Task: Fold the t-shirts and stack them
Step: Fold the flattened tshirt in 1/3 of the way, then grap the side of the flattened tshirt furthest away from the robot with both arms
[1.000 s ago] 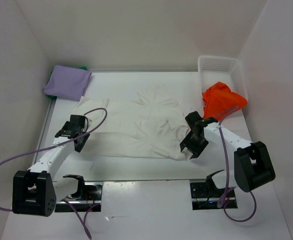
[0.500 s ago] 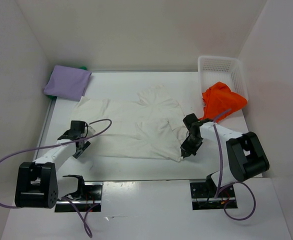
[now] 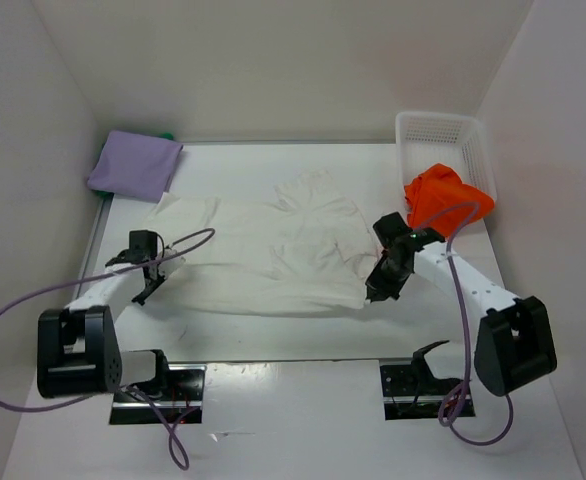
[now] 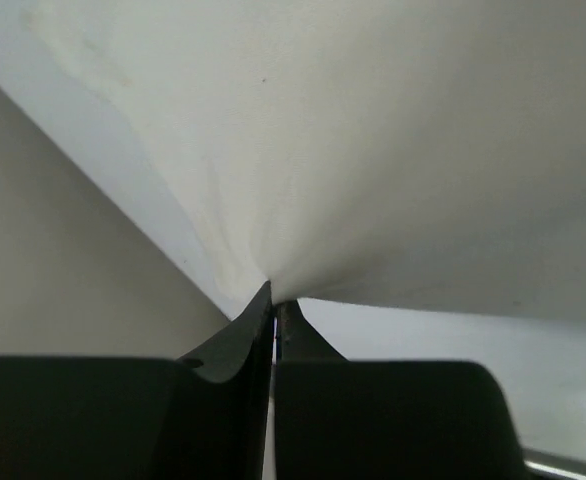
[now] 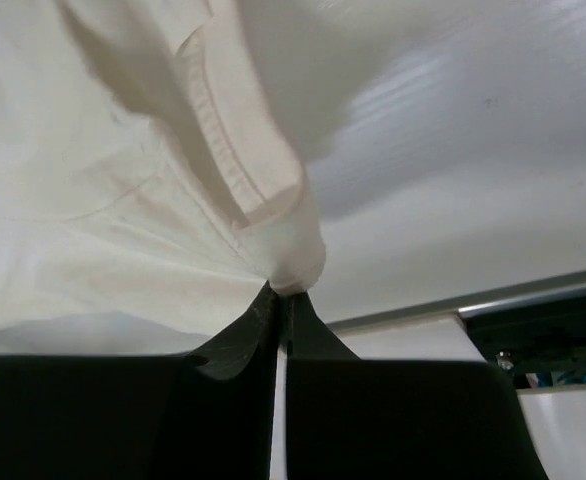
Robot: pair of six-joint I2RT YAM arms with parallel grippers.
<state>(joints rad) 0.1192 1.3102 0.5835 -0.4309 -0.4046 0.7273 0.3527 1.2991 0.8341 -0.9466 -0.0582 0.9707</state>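
White t-shirt point(image 3: 273, 255): spread flat on the counter point(image 3: 273, 335), long axis running left to right.
Left tool point(image 4: 275, 298): closed, the shirt's left edge is pinched.
Right tool point(image 5: 278, 292): closed, a hemmed edge at the shirt's right is gripped.
Lavender t-shirt point(image 3: 135, 165): folded, far-left corner.
Orange-red t-shirt point(image 3: 445, 200): draped against the mesh basket point(image 3: 438, 125).

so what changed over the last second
The left gripper moved down a little and shut on the near-left edge of the white t-shirt. The right gripper shut on its near-right corner. The lavender t-shirt, orange-red t-shirt and basket stayed put.
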